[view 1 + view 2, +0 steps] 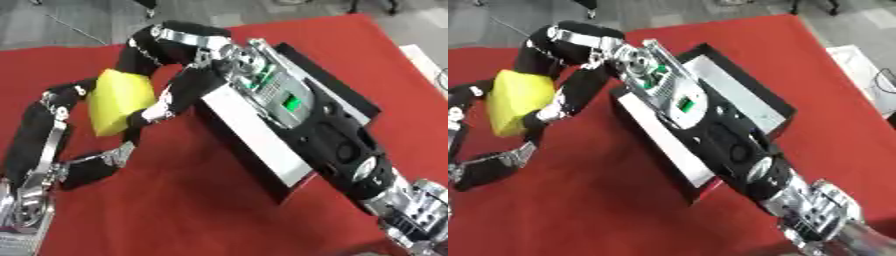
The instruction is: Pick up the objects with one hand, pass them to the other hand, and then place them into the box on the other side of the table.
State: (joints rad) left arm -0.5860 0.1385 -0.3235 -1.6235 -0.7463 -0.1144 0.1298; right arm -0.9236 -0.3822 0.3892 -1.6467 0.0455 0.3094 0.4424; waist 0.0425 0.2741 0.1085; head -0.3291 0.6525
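A yellow block (121, 100) is held up above the red table (175, 210) at the left. My right hand (171, 92) reaches it from the right across the box, with fingers curled over its top and the thumb on its right side. From the lower left comes my left hand (52, 107), one finger on the block's upper left edge and another under its lower corner. The black box (741, 70) with a pale inside lies in the middle, largely hidden under my right forearm.
The red cloth ends at the far edge, with grey floor (79, 20) beyond it. A white object (852, 60) lies off the table's right side. My right arm (350, 155) crosses the box diagonally from the lower right corner.
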